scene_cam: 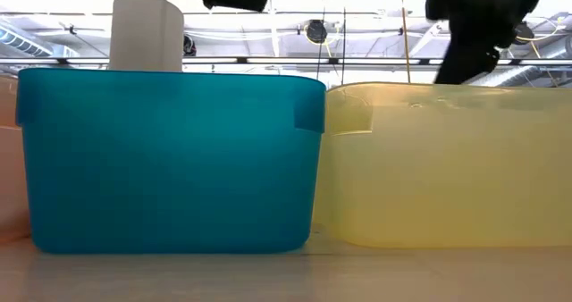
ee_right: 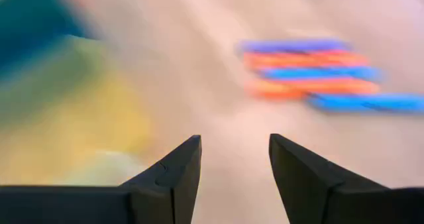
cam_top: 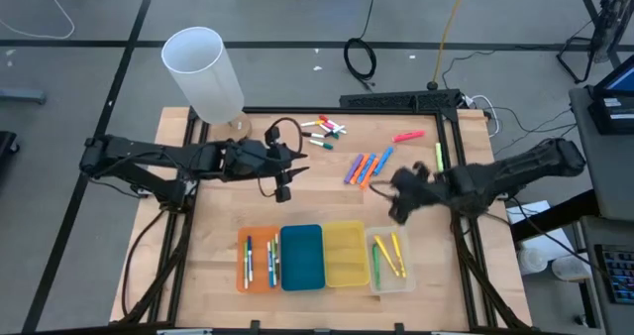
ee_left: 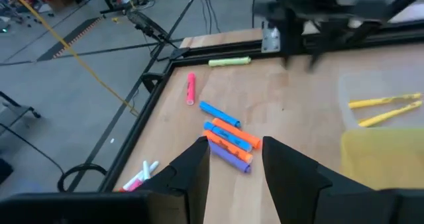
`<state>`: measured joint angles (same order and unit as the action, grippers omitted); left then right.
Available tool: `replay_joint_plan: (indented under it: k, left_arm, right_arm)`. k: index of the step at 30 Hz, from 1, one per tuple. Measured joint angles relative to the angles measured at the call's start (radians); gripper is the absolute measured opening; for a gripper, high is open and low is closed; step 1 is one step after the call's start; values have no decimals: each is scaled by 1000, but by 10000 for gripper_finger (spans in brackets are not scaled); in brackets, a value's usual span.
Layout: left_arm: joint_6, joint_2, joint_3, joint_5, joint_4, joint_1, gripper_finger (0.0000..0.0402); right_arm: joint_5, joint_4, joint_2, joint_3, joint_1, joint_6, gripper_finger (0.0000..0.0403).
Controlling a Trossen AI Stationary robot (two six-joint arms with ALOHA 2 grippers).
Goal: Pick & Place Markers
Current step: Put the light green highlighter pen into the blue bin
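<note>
Loose markers lie flat on the wooden table: an orange, blue and purple cluster (cam_top: 365, 167) (ee_left: 228, 141) (ee_right: 311, 75), a mixed group (cam_top: 327, 129) at the far side, a pink one (cam_top: 408, 136) (ee_left: 191, 88) and a yellow-green one (cam_top: 439, 157) (ee_left: 230, 62). More markers lie in the orange tray (cam_top: 260, 259) and the clear tray (cam_top: 389, 259) (ee_left: 384, 108). My left gripper (cam_top: 295, 167) (ee_left: 235, 154) hovers open, left of the cluster and pointing toward it. My right gripper (cam_top: 396, 199) (ee_right: 235, 151) moves fast, open, just right of the cluster.
Four trays stand in a row near the table's near edge: orange, blue (cam_top: 302, 256) (scene_cam: 170, 159), yellow (cam_top: 345, 254) (scene_cam: 447, 163) and clear. A white cylinder (cam_top: 203, 72) (scene_cam: 146, 32) stands at the far left corner. A dark frame (cam_top: 396, 101) borders the table.
</note>
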<state>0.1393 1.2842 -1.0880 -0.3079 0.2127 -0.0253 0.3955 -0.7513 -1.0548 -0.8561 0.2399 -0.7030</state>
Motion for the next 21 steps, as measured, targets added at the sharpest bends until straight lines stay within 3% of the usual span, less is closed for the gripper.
replay_joint_plan:
  k: [3, 7, 12, 21]
  left_arm:
    - [62, 9, 2, 2, -85, 28, 131]
    - [120, 26, 2, 3, -204, 67, 121]
    - [116, 20, -1, 10, -227, 84, 113]
    - [158, -12, 1, 28, -44, 62, 94]
  right_arm:
    - [-34, -204, -23, -14, -161, -20, 150]
    - [-89, -351, -88, 3, -375, -15, 101]
    - [-106, -394, -186, 27, -589, 74, 15]
    - [-68, -431, -373, 29, -822, 70, 1]
